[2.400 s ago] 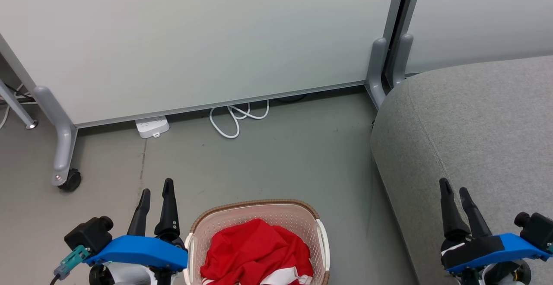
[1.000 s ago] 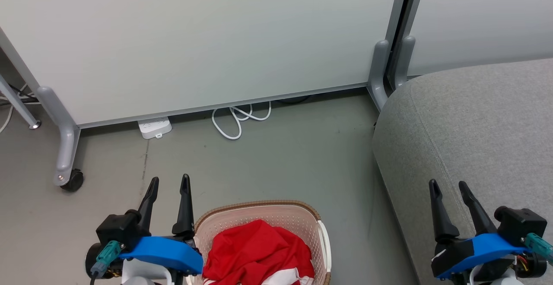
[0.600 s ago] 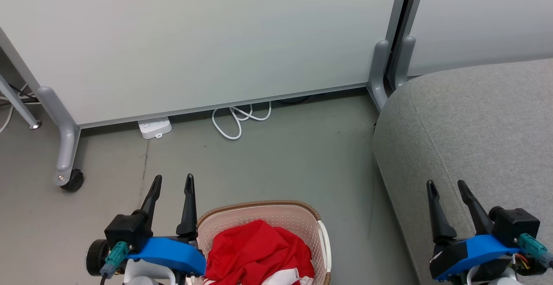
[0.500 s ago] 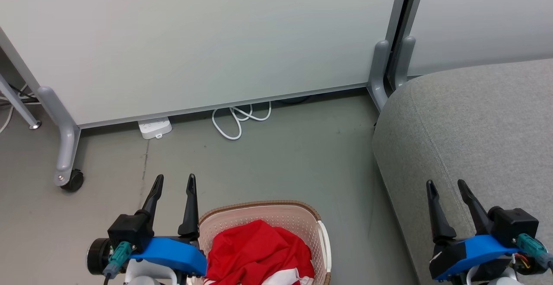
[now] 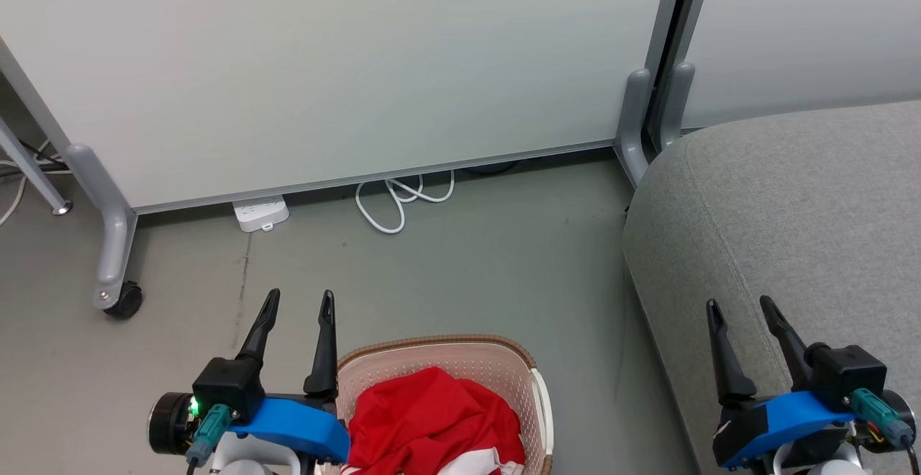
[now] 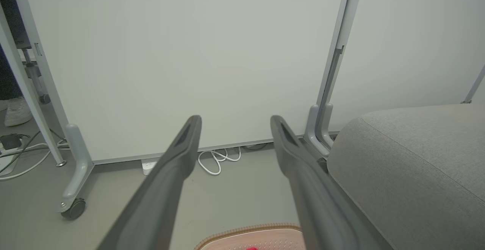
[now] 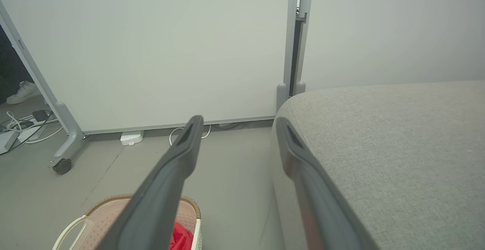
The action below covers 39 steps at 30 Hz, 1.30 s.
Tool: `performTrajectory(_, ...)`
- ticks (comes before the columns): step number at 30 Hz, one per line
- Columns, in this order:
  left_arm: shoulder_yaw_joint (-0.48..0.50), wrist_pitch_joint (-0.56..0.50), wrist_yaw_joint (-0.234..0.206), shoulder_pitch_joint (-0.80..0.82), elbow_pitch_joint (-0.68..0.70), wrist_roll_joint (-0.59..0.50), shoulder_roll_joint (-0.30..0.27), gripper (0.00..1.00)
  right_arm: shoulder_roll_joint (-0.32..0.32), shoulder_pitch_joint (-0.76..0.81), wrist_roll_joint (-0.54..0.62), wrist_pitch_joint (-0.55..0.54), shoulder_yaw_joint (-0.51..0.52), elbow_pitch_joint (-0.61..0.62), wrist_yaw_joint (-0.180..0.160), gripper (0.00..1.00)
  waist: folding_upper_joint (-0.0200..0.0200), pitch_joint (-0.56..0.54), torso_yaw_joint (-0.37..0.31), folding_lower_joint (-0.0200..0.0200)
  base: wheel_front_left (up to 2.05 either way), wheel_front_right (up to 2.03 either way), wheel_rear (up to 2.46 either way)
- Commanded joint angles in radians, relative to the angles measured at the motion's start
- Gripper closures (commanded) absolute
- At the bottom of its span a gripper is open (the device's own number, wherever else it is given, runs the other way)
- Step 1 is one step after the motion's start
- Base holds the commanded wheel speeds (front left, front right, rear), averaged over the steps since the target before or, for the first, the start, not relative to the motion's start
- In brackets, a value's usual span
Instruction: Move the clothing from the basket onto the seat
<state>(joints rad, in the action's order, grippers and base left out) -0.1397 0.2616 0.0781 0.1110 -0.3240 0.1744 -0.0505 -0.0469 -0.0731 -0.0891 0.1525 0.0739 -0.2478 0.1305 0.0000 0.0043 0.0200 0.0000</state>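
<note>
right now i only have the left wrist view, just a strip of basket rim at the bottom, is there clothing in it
observer: yes, red clothing with white trim is heaped in the basket.
operator: where is my left gripper relative to it
observer: the left gripper is open, just left of the basket's rim, not over the clothing.
operator: and the right one
observer: the right gripper is open and empty, by the edge of the sofa.

The grey floor [image 5: 468, 273] carries the basket [image 5: 439, 339], a power strip [image 5: 260, 214] and a white cable [image 5: 400, 194].
</note>
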Motion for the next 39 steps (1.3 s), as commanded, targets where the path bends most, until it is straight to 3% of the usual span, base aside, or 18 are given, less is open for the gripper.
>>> performTrajectory(1, 0.003, 0.005, -0.004, 0.012, -0.003, 0.002, 0.000, 0.00, -0.006, -0.003, 0.002, 0.007, 0.000, -0.002, 0.000, 0.00, 0.0000, 0.001, 0.000, 0.0000, 0.00, 0.00, 0.00)
performTrajectory(13, 0.005, 0.005, -0.003, 0.010, -0.003, 0.005, 0.000, 0.00, -0.006, -0.008, 0.000, 0.006, -0.005, 0.003, 0.000, 0.00, 0.0000, 0.011, -0.005, 0.0000, 0.00, 0.00, 0.00)
performTrajectory(19, 0.003, 0.005, 0.006, 0.022, -0.024, -0.005, -0.002, 0.00, -0.006, -0.042, 0.001, 0.002, -0.031, 0.020, 0.000, 0.00, 0.0000, 0.066, -0.039, 0.0000, 0.00, 0.00, 0.00)
performTrajectory(30, -0.033, -0.013, 0.037, 0.145, -0.162, -0.028, -0.076, 0.00, -0.005, -0.202, 0.002, 0.013, -0.109, 0.087, 0.000, 0.00, 0.0000, 0.331, -0.171, 0.0000, 0.00, 0.00, 0.00)
performTrajectory(39, -0.159, -0.100, 0.051, 0.313, -0.315, -0.025, -0.179, 0.00, -0.004, -0.333, -0.037, 0.057, -0.173, 0.097, 0.000, 0.00, 0.0000, 0.561, -0.276, 0.0000, 0.00, 0.00, 0.00)
